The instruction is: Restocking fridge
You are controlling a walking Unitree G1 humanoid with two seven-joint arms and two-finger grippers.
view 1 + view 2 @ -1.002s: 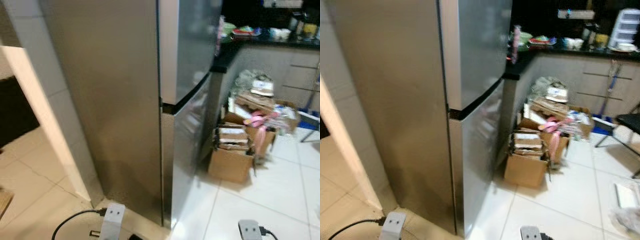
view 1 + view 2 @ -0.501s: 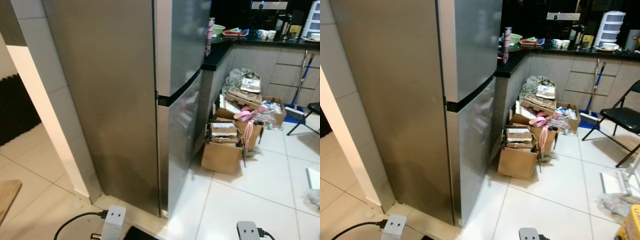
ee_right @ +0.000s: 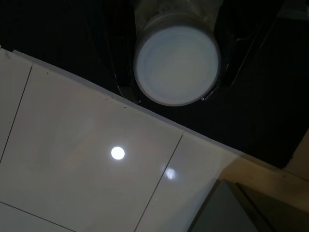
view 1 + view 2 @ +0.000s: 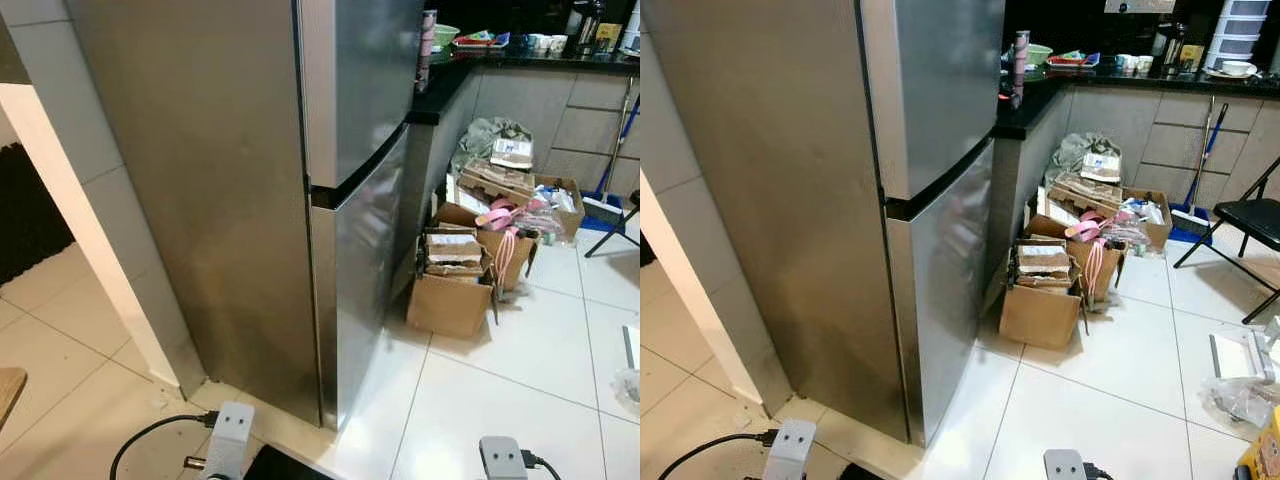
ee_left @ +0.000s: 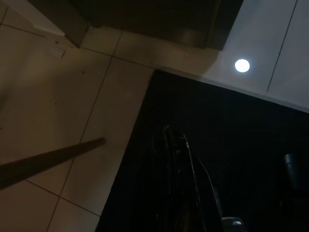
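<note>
The right gripper [image 3: 176, 58] has its jaws closed on a white-lidded jar [image 3: 176, 65] above the floor. Left jaws' state is unclear. The fridge [image 4: 300, 200] stands shut beside boxes [image 4: 455, 285] stuffed with cardboard.

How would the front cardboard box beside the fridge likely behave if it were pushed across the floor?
The cardboard box would probably slide readily, since it sits on glossy tile floor. It looks stuffed with stacked items, so likely heavyish. Its open flaps appear bent, so the walls may buckle under a push.
</note>
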